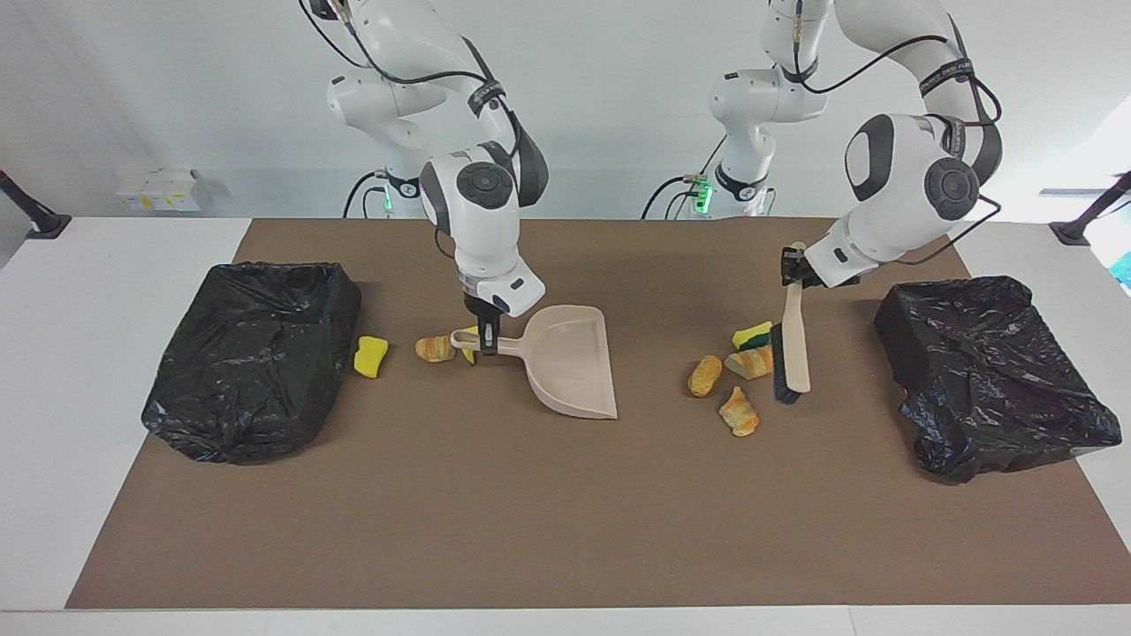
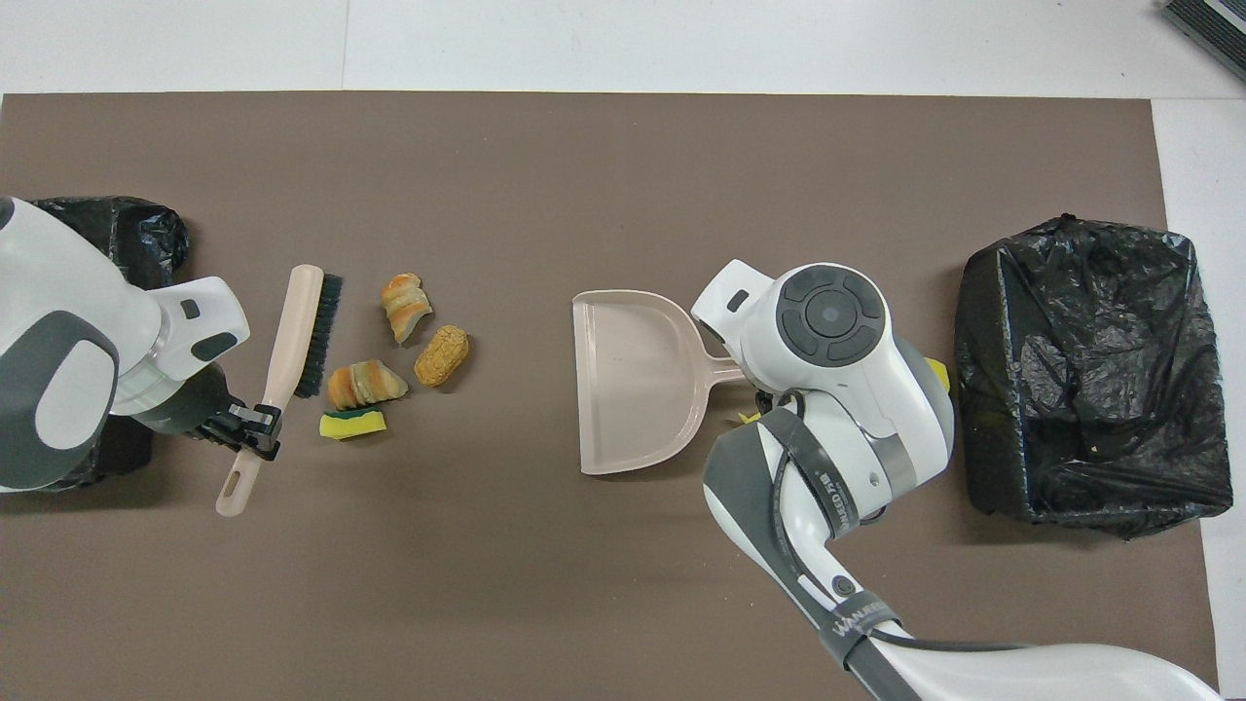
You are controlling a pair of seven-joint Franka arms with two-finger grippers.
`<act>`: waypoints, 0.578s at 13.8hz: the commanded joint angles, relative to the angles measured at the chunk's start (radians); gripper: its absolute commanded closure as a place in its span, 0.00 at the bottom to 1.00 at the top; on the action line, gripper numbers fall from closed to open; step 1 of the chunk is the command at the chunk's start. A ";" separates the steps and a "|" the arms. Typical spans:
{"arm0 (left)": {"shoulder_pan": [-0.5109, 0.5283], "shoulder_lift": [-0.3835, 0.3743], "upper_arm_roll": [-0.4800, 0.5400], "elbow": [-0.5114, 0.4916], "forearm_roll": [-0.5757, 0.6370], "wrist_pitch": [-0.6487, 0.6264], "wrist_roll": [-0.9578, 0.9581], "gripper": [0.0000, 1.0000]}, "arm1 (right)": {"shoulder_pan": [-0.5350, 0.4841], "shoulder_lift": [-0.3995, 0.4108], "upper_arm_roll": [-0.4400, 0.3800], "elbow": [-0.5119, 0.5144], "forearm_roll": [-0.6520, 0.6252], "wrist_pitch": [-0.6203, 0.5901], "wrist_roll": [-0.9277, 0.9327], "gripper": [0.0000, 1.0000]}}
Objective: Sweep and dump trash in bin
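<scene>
My left gripper (image 1: 793, 268) (image 2: 255, 428) is shut on the handle of the beige brush (image 1: 793, 344) (image 2: 297, 341), whose black bristles hang beside a striped pastry (image 1: 754, 361) (image 2: 367, 383). Close by lie a green-backed sponge (image 1: 753, 335) (image 2: 352, 424), an oval bread (image 1: 704, 374) (image 2: 442, 354) and a croissant (image 1: 738, 411) (image 2: 405, 302). My right gripper (image 1: 486, 340) is shut on the handle of the beige dustpan (image 1: 570, 358) (image 2: 633, 380), which rests on the mat. Beside that handle lie a croissant (image 1: 435, 348) and a yellow sponge (image 1: 370, 356). The right wrist hides its gripper in the overhead view.
A black-bagged bin (image 1: 252, 353) (image 2: 1090, 370) stands at the right arm's end of the brown mat (image 1: 565, 512). A second black-bagged bin (image 1: 990, 371) (image 2: 107, 224) stands at the left arm's end, close to the left arm.
</scene>
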 commanded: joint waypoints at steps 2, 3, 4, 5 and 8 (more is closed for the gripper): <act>-0.002 -0.122 -0.004 -0.166 0.078 0.048 -0.194 1.00 | 0.001 -0.022 0.006 -0.037 0.014 0.016 0.016 1.00; -0.002 -0.138 -0.004 -0.190 0.078 0.047 -0.260 1.00 | 0.001 -0.024 0.006 -0.037 0.014 0.016 0.016 1.00; -0.008 -0.152 -0.005 -0.219 0.078 0.051 -0.334 1.00 | 0.001 -0.022 0.006 -0.037 0.014 0.016 0.016 1.00; -0.015 -0.160 -0.007 -0.249 0.078 0.059 -0.397 1.00 | 0.001 -0.022 0.006 -0.037 0.014 0.016 0.016 1.00; -0.047 -0.163 -0.010 -0.318 0.078 0.126 -0.474 1.00 | 0.001 -0.024 0.006 -0.037 0.014 0.016 0.016 1.00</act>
